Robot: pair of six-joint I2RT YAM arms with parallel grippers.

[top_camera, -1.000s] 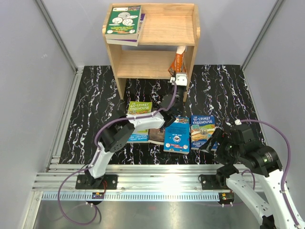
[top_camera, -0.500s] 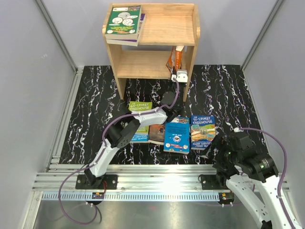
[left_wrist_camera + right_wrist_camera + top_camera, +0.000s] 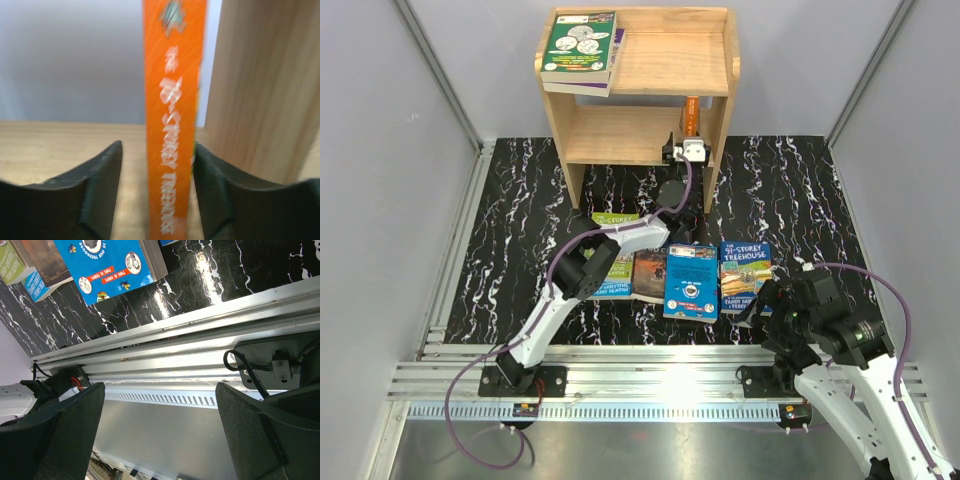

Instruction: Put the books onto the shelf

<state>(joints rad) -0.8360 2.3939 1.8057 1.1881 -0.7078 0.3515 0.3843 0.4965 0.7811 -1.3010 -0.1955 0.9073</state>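
Left gripper (image 3: 157, 150) is straddling the orange book (image 3: 172, 100) with its jaws parted. One finger (image 3: 105, 180) is standing clear of the cover, with bare board showing between them. The other finger (image 3: 212, 185) is sitting against the opposite cover or just beside it; I cannot tell which. Nothing is being clamped.

The orange book is standing upright on the lower tier of the shelf (image 3: 670, 60), spine outward, just beside the right side panel (image 3: 260, 90).

The danger, as I judge it, is on the book's open side, where nothing is propping it. A slim paperback standing alone may be tipping away from the panel once the fingers are gone. A retreat that is not straight could be catching the cover on the closer finger and dragging the book off the tier.

Right gripper (image 3: 159, 390) is hanging wide open and empty above the metal rail (image 3: 175, 340). It is well apart from the shelf, while several books (image 3: 691, 283) are lying flat on the surface (image 3: 790, 180).
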